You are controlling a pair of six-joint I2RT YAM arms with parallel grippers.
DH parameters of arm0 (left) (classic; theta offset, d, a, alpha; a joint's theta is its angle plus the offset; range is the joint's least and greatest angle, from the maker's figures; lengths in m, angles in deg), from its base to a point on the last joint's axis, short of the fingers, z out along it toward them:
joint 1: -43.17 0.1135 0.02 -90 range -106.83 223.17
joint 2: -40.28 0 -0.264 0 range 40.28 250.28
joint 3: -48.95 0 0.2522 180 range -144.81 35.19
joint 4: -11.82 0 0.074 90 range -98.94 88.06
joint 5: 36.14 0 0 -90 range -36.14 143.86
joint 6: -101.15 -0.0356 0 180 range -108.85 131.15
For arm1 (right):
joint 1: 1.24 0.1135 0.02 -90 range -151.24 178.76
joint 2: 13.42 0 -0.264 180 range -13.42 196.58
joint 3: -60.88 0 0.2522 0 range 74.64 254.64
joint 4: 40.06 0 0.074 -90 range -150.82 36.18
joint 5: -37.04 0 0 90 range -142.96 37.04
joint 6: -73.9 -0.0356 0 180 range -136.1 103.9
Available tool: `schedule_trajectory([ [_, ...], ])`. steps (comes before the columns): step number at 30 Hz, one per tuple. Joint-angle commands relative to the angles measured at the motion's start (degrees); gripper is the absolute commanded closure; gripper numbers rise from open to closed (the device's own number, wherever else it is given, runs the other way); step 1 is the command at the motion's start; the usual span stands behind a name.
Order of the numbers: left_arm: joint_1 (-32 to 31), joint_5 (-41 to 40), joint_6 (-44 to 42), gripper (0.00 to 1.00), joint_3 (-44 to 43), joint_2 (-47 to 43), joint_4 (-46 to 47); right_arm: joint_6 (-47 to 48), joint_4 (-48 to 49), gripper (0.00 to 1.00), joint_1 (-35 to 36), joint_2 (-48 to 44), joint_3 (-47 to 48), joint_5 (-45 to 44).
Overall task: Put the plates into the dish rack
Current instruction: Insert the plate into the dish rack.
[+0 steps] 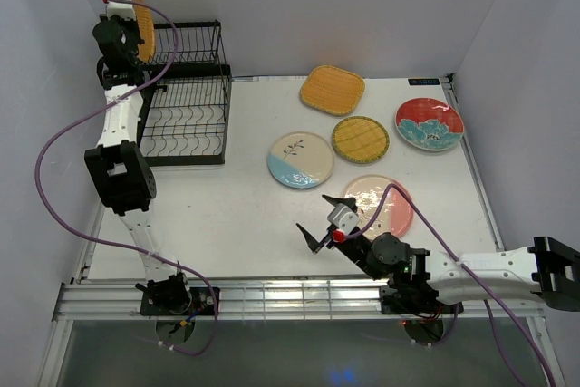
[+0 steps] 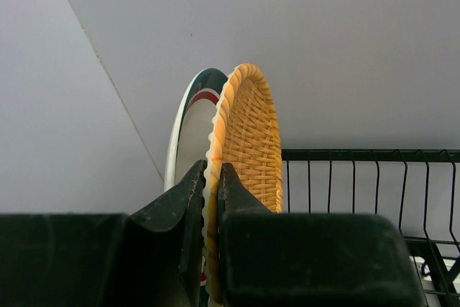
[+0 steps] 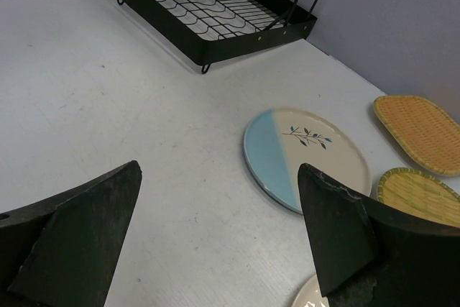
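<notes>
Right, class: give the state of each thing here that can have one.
Left fingers: shut on orange woven plate.
Orange woven plate: held on edge at the rack.
Striped plate: on edge beside it.
Right fingers: open, empty.
Dish rack: lower slots unfilled.
Square woven, yellow woven, floral, cream-blue, cream-pink plates: flat on table.

Dish rack (image 1: 190, 106) far left; plates (image 1: 301, 159) right, on table (image 1: 227, 224).

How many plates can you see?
7. Five lie on the table: orange square plate, yellow plate, red plate, blue plate, pink plate. The left gripper holds a woven plate by the rack; a striped plate stands beside it. More could hide behind the left arm.
</notes>
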Motion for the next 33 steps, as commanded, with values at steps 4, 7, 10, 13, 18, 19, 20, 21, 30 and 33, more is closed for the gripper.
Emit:
schedule_trajectory([
  [4,0.01,0.30,-0.91,1.00,-1.10,-2.13,8.71,-0.10,2.85,0.06,-0.24,-0.81,-0.48,0.38],
  [7,0.01,0.21,-1.69,1.00,-0.04,-2.04,11.53,-0.10,2.85,0.06,-0.24,-0.37,-0.13,0.74],
  [10,0.01,0.48,-3.19,1.00,0.93,-1.69,14.43,-0.10,2.85,0.06,-0.24,0.25,0.05,0.82],
  [13,0.01,-0.14,-4.07,1.00,0.40,-0.72,14.96,-0.10,2.84,0.06,-0.15,0.86,0.40,0.91],
  [18,0.01,-1.96,-4.77,1.00,0.05,0.68,16.01,-0.10,2.85,0.06,-0.24,1.48,0.84,0.91],
  [19,0.01,-2.24,-4.95,1.00,0.05,1.12,16.28,-0.10,2.76,0.06,-0.24,1.57,0.84,0.91],
  [20,0.01,-2.16,-5.21,1.00,0.05,1.39,16.45,-0.18,2.84,0.06,-0.24,1.57,0.84,0.91],
  [21,0.01,-2.16,-5.30,1.00,0.13,1.56,16.63,-0.10,2.85,0.06,-0.24,1.57,0.93,1.00],
  [30,0.27,-2.42,-5.57,1.00,2.24,2.79,19.00,-0.10,2.85,0.06,-0.24,1.83,1.11,1.35],
  [33,0.53,-2.16,-5.39,1.00,2.95,3.23,19.53,-0.01,2.85,0.06,-0.24,1.83,1.11,1.53],
])
